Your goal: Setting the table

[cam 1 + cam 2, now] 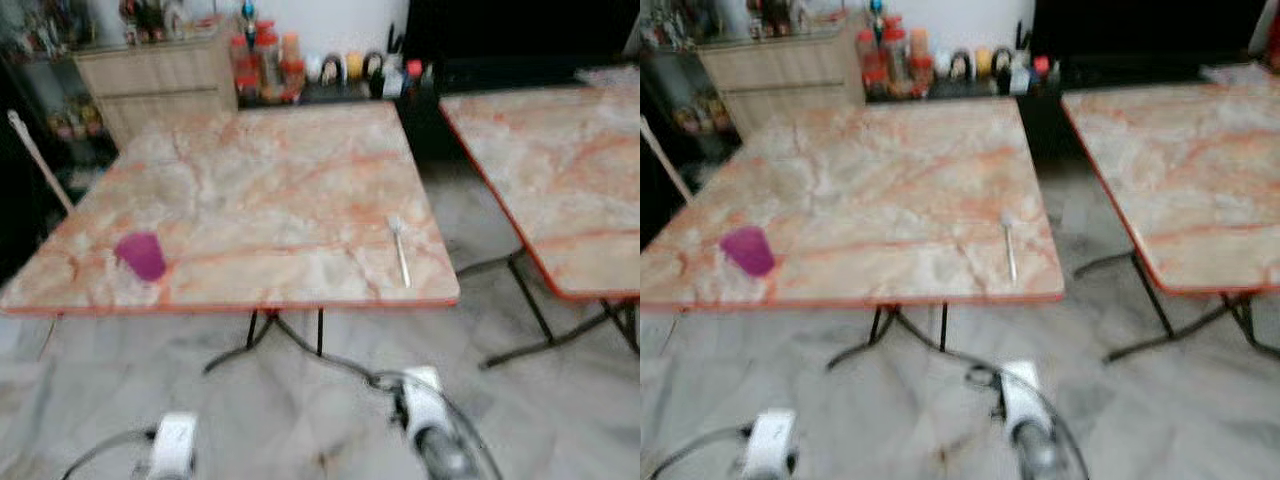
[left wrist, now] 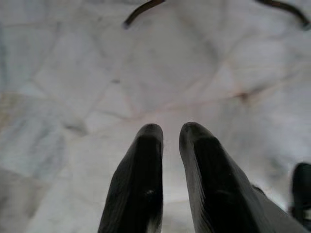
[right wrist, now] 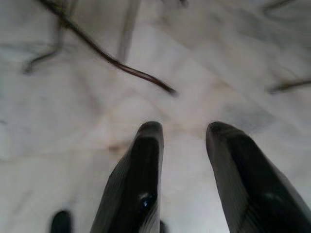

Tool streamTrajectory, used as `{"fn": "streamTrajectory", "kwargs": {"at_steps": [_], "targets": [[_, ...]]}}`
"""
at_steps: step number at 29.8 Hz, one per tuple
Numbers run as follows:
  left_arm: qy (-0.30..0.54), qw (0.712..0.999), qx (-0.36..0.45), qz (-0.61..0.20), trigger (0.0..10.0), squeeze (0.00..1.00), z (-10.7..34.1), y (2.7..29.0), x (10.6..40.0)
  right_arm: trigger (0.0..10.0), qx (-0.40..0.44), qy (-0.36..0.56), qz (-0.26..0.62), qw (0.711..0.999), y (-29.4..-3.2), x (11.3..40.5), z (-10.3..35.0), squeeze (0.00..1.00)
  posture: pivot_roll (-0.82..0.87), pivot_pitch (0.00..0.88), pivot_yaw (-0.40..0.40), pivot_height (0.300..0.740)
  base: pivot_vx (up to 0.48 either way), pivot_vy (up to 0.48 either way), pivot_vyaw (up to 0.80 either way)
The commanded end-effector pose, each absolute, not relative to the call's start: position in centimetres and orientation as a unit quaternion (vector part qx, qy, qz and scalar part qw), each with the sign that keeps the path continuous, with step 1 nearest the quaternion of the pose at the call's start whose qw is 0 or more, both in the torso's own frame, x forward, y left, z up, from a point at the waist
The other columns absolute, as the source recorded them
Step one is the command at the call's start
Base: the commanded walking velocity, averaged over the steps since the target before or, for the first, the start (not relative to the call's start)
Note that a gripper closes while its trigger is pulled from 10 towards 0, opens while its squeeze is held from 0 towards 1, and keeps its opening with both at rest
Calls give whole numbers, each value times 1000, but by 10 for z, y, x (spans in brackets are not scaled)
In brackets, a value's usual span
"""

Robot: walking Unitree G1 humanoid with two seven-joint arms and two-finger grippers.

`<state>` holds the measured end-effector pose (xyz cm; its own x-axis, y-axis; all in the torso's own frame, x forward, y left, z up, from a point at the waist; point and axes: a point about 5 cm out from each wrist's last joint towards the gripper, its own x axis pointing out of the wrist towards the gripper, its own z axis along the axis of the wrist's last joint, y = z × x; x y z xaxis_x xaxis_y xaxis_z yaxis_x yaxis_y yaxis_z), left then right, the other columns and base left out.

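A purple cup (image 1: pixel 141 256) stands near the front left corner of the marble-patterned table (image 1: pixel 270 190). A silver fork (image 1: pixel 400 250) lies near the table's front right edge, pointing away from me. Both arms hang low in front of the table, over the floor: the left arm (image 1: pixel 172 445) and the right arm (image 1: pixel 430 420). My left gripper (image 2: pixel 171 133) points down at the floor with its fingers nearly touching and nothing between them. My right gripper (image 3: pixel 184 131) also points at the floor, fingers apart and empty.
A second marble table (image 1: pixel 560 170) stands to the right, with a floor gap between the two. A wooden cabinet (image 1: pixel 160 80) and a row of jars and bottles (image 1: pixel 300 65) line the back wall. Black folding table legs (image 1: pixel 270 335) spread across the pale floor.
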<state>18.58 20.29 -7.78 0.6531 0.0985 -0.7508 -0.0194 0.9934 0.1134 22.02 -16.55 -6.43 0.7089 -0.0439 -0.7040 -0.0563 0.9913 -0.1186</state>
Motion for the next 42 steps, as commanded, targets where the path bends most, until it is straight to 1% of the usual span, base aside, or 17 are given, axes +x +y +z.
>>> {"fn": "streamTrajectory", "kwargs": {"at_steps": [1,7,12,16,17,18,22,26,30,32,34,38,41,42], "targets": [[420,904,67,43,10000,0,-77,218,182,10000,-58,371,18,927,-151,227,-61,0,39,0,44,740,371,0,0],[423,902,69,43,10000,0,-78,219,180,10000,-64,375,17,925,-151,225,-62,0,35,0,45,740,366,0,0],[421,903,69,44,10000,0,-77,218,181,10000,-78,369,37,925,-148,225,-62,0,36,0,44,740,325,0,0],[421,903,69,43,10000,0,-78,218,180,10000,-98,359,58,926,-147,222,-62,0,35,0,40,740,0,0,0],[423,902,71,42,10000,0,-78,218,180,10000,-118,353,70,926,-147,221,-62,0,32,0,39,740,0,0,0],[424,902,71,42,10000,0,-78,218,179,10000,-148,338,91,925,-147,220,-62,0,30,0,38,740,0,0,0],[426,901,72,40,10000,0,-79,218,177,10000,-152,304,107,934,-150,219,-58,0,30,0,35,740,0,0,0],[431,899,73,36,10000,0,-81,216,174,10000,-155,270,116,943,-159,214,-55,0,24,0,33,740,0,0,0],[431,898,74,35,10000,0,-81,216,173,10000,-146,224,101,958,-171,209,-48,0,14,0,33,740,0,0,0],[431,898,74,35,10000,0,-81,216,173,10000,-143,215,100,961,-172,208,-47,0,12,0,33,740,0,0,0],[431,899,76,35,10000,0,-81,218,174,10000,-142,172,93,970,-178,200,-38,0,4,0,34,740,0,0,0],[432,898,77,31,10000,0,-81,217,174,10000,-138,137,73,978,-184,195,-27,0,-16,0,41,740,0,0,0],[433,898,78,27,10000,0,-81,216,174,10000,-139,116,69,981,-184,193,-17,0,-27,0,44,740,0,0,0],[432,898,78,26,10000,0,-81,215,175,10000,-157,107,61,980,-185,192,-12,0,-33,0,44,740,0,0,0]]}}
